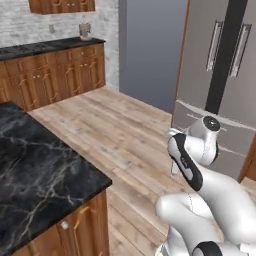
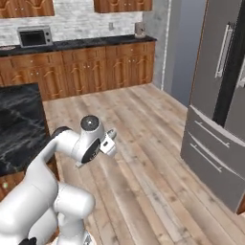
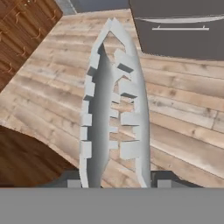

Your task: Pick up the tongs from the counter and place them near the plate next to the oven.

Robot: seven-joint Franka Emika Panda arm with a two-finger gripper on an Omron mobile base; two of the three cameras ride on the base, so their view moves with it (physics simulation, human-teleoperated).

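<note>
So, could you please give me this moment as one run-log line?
gripper: shut on tongs | over wooden floor | counter beside arm | placing not yet done

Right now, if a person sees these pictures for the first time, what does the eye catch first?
In the hand view, the silver tongs rise tall from between the gripper fingertips, held over the wooden floor. In the base views, the white arm bends in the foreground, with the black marble counter on its left and the big grey fridge on its right.

Pale wood plank floor (image 2: pixel 143 143) runs from the grey fridge (image 2: pixel 215 119) (2 long handles) to the far orange-brown cabinets (image 2: pixel 86 67). Above them, a whitish brick wall (image 2: pixel 81 19) and a grey microwave (image 2: pixel 34 36).
</note>
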